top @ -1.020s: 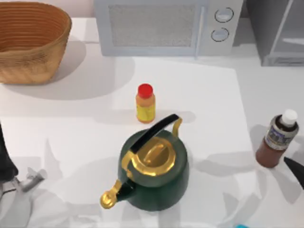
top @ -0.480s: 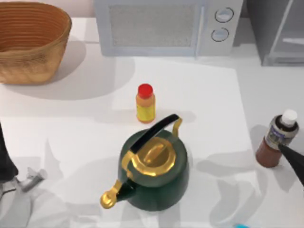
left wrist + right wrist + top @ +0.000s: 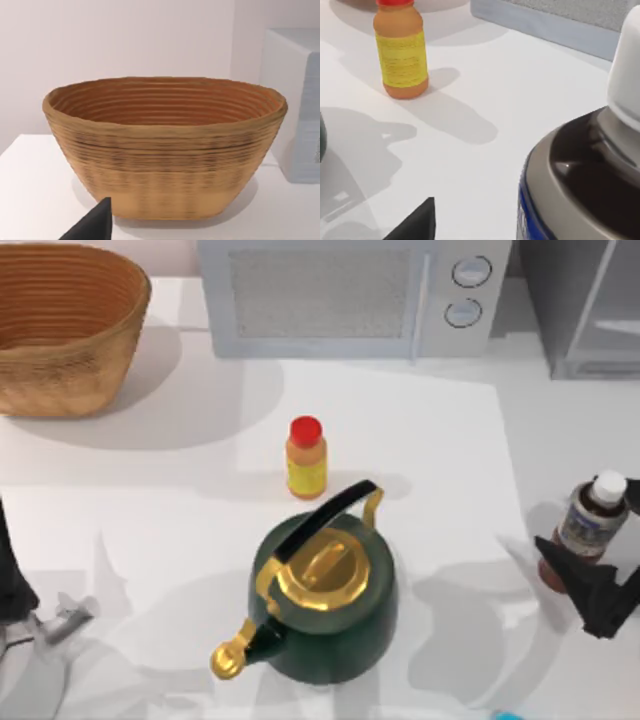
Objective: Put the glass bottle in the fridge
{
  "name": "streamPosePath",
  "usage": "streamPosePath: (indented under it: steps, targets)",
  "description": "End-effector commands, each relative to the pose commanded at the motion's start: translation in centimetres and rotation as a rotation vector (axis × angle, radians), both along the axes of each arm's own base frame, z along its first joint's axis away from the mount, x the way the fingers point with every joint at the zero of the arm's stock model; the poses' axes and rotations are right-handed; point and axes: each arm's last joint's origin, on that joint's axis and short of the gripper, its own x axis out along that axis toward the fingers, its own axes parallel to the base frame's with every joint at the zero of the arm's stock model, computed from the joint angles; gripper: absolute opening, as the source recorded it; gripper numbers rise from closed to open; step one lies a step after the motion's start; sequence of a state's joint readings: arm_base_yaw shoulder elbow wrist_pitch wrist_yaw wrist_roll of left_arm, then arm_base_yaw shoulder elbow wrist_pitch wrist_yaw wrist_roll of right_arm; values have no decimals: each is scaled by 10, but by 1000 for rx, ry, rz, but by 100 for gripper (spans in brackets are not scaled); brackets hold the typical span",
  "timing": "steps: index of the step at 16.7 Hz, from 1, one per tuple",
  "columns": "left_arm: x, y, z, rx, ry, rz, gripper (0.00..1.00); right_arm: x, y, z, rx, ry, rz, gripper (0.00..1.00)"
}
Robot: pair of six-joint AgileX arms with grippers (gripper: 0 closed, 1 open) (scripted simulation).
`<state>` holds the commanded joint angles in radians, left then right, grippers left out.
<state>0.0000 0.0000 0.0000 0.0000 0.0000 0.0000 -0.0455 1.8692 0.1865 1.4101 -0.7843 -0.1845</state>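
Note:
The glass bottle, dark brown with a white cap and a grey label, stands upright near the table's right edge. My right gripper is open at its lower part, with one dark finger on the bottle's left and the other toward the table edge. The right wrist view shows the bottle very close, with one fingertip apart from it. The fridge, a grey cabinet with a slanting light bar, stands at the back right with its front open. My left gripper is parked at the front left.
A green kettle with gold trim sits front centre, and an orange bottle with a red cap stands just behind it. A microwave is at the back centre. A woven basket fills the back left corner.
My right gripper has come in from the right edge toward the glass bottle and now stands around its base. The bottle, the kettle and the left arm have not moved.

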Motion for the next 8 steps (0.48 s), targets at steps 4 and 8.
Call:
streamPosePath:
  steps: [4, 8]
  targets:
    - [0, 0, 0, 0, 0, 0, 100, 0, 0, 0, 0, 0, 0, 93]
    - [0, 0, 0, 0, 0, 0, 100, 0, 0, 0, 0, 0, 0, 63]
